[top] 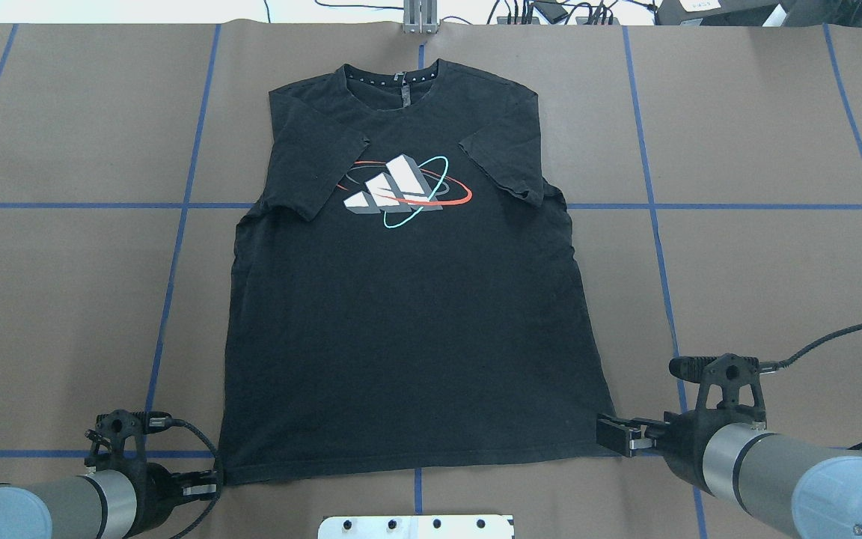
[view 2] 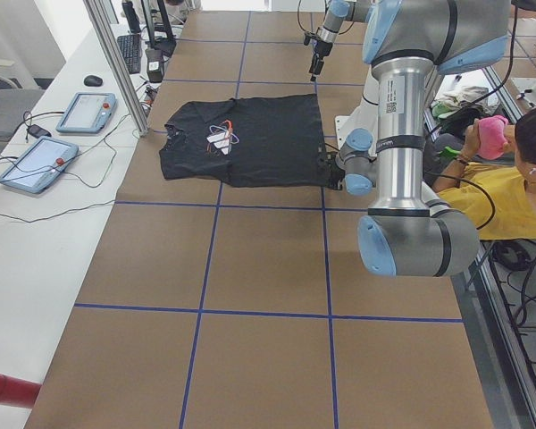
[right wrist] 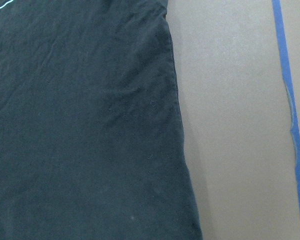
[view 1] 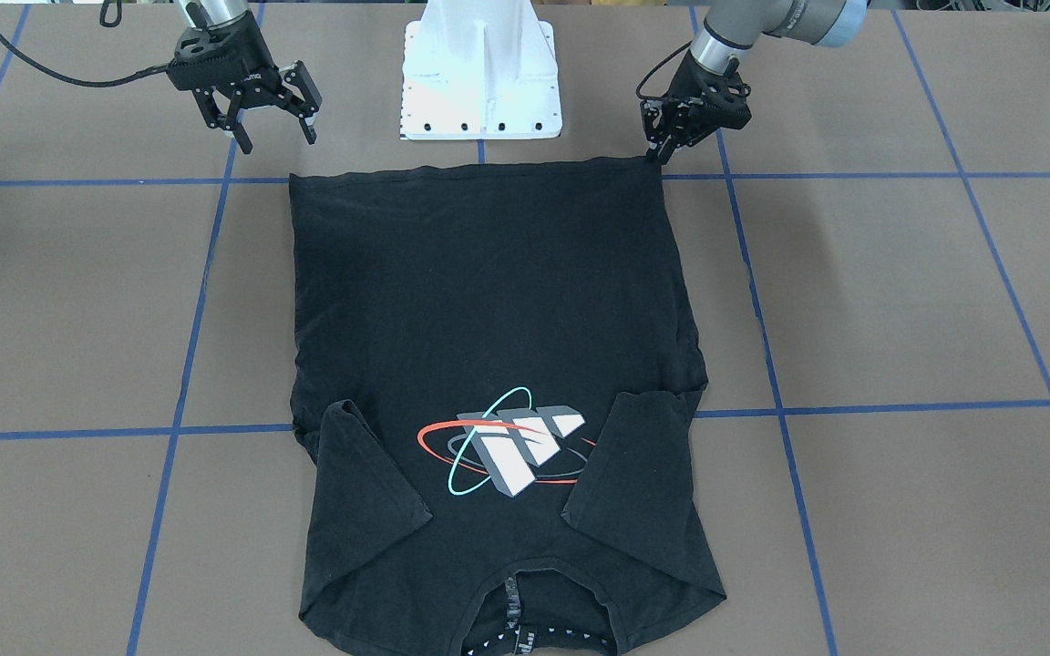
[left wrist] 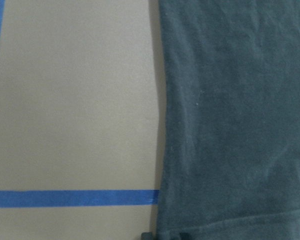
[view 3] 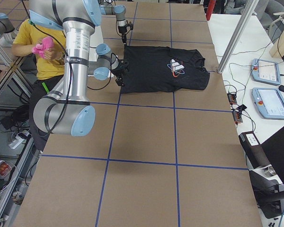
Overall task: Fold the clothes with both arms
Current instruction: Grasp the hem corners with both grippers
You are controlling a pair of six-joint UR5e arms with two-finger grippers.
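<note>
The black T-shirt [view 1: 488,301] lies flat, print side up, on the brown table, both sleeves folded in over the chest; it also shows as the T-shirt [top: 408,322] from overhead, collar at the far side. My left gripper [view 1: 659,153] is down at one hem corner, its fingers close together and still closing on the cloth, seen from overhead as the left gripper [top: 210,483]. The left wrist view shows that hem corner [left wrist: 190,227] at the bottom edge. My right gripper [view 1: 276,137] is open, just outside the other hem corner, touching nothing; overhead it is the right gripper [top: 614,436].
The white mount base [view 1: 479,82] stands just behind the hem. Blue tape lines [top: 176,247] grid the brown table. A person in yellow [view 2: 509,179] sits beyond the robot's side. Two teach pendants [view 2: 36,161] lie on the white side bench.
</note>
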